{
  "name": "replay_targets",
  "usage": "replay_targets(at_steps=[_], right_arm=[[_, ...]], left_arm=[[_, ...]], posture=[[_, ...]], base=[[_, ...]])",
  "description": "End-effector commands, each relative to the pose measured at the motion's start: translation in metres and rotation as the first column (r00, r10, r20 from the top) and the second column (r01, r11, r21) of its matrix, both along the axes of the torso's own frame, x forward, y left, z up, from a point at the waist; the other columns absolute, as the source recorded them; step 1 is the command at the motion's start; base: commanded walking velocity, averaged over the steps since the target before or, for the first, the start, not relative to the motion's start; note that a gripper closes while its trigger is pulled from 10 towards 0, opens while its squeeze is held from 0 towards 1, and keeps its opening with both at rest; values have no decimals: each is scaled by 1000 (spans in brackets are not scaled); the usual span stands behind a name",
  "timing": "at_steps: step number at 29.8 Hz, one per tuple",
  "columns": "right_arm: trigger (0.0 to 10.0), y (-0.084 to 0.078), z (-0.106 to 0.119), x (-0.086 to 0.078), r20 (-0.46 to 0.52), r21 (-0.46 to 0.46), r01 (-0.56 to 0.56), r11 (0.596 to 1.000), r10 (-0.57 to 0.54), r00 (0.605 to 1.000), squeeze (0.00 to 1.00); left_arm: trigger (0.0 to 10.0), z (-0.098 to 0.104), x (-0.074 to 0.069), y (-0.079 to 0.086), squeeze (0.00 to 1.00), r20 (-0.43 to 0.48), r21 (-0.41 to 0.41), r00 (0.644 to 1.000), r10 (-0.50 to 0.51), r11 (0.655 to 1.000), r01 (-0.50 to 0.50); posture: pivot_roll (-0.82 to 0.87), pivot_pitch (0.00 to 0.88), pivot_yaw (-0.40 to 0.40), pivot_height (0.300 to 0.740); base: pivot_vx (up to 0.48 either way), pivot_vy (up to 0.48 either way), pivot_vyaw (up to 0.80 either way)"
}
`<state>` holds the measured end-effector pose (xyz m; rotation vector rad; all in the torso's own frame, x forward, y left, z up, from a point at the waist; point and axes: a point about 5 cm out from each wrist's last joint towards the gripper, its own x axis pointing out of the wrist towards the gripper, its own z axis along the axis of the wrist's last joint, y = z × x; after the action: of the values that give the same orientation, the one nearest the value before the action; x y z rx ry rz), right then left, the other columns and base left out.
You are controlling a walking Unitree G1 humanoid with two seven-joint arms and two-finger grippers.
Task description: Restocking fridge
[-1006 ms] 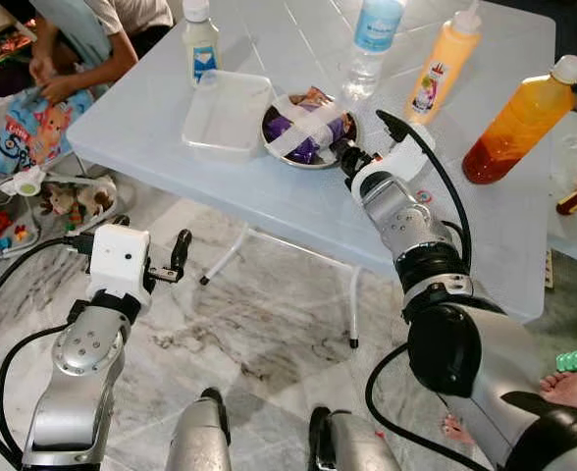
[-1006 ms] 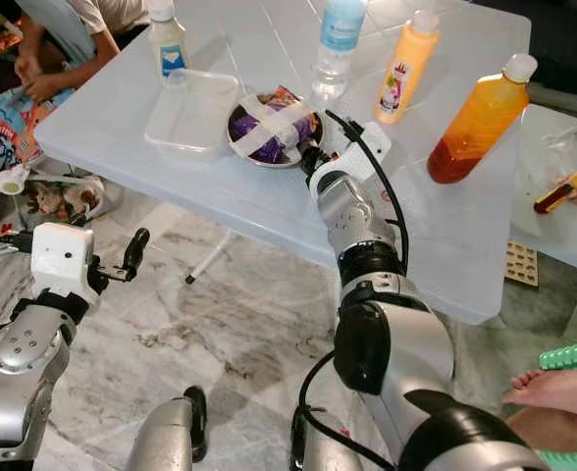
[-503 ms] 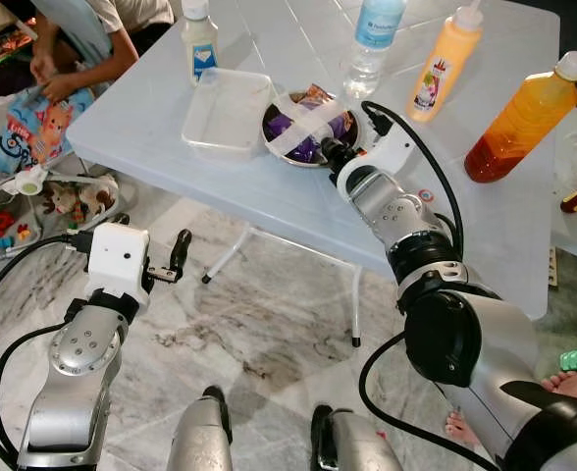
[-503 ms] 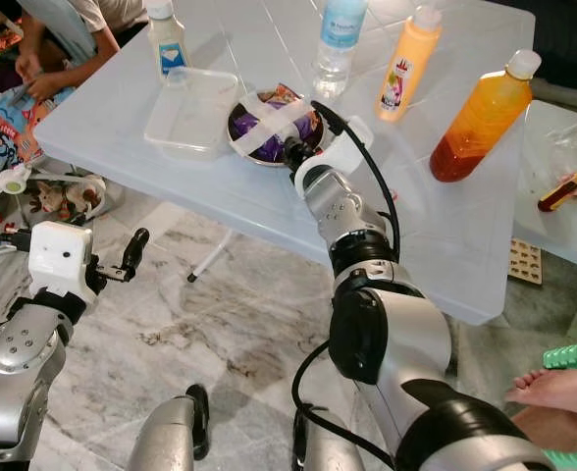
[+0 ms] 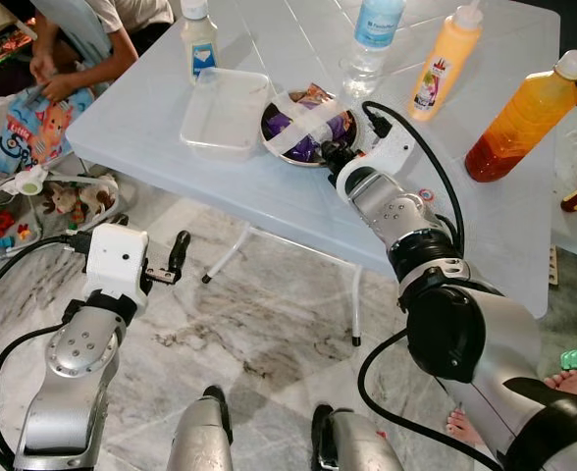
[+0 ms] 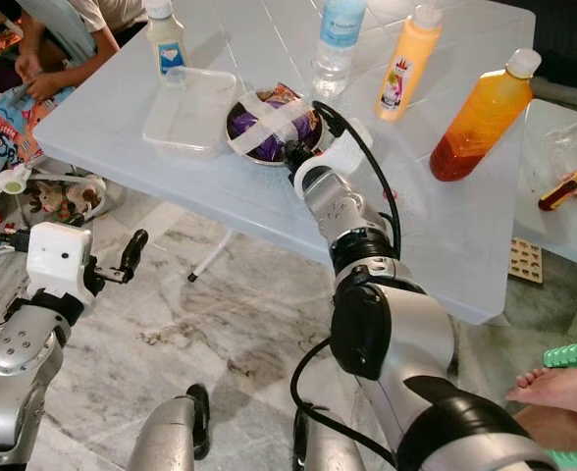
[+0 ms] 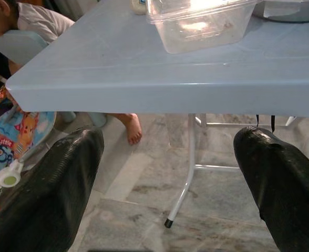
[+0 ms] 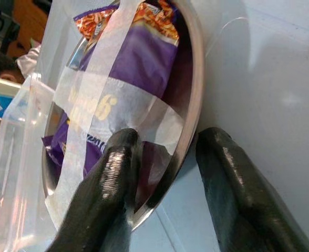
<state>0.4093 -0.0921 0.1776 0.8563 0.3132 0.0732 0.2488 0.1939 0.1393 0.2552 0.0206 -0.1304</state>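
A metal bowl (image 5: 306, 126) stands on the pale blue table (image 5: 141, 128), holding a purple snack packet (image 8: 144, 63) crossed with white tape. My right gripper (image 8: 170, 139) is open at the bowl's near-right rim (image 5: 333, 155). One black finger sits inside against the packet, the other outside on the tabletop, so the rim runs between them. My left gripper (image 7: 167, 136) is open with nothing in it, held low off the table's front-left edge, and its arm (image 5: 82, 343) is over the marble floor.
A clear plastic container (image 5: 227, 110) lies left of the bowl. Behind stand a small white bottle (image 5: 200, 44), a water bottle (image 5: 372, 39), an orange squeeze bottle (image 5: 444, 64) and a tall orange bottle (image 5: 524, 118). A person (image 5: 82, 49) sits at far left by toys (image 5: 43, 196). A bare foot (image 5: 573, 388) is at right.
My right gripper has slid forward and left along the table until its fingers straddle the bowl's rim. The left arm has stayed where it was.
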Motion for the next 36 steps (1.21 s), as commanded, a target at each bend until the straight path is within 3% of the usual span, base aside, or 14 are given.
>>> replay_targets(at_steps=[1,13,22,35,36], right_arm=[[0,-3,4,2,-9,39,28,999,-27,1000,0],[0,-17,-1,2,-67,140,84,987,-76,995,0],[0,-17,-6,1,-86,147,86,985,-74,994,0],[39,2,-6,-3,-125,112,81,990,-67,990,0],[745,5,-8,-5,-130,103,75,992,-61,990,0]], left_arm=[[10000,3,-2,1,0,2,6,1000,-1,1000,1],[10000,2,-2,1,0,-6,7,1000,-10,1000,10],[10000,1,-2,0,0,-10,4,1000,-14,1000,14],[10000,1,-1,0,0,-3,0,1000,-9,1000,9],[10000,1,-1,-1,0,-3,-1,1000,-8,1000,8]], posture=[[179,223,-3,740],[176,224,2,740],[176,222,2,740],[167,212,-12,740],[165,211,-13,740]], base=[[0,0,0],[0,0,0],[0,0,0],[0,0,0],[0,0,0]])
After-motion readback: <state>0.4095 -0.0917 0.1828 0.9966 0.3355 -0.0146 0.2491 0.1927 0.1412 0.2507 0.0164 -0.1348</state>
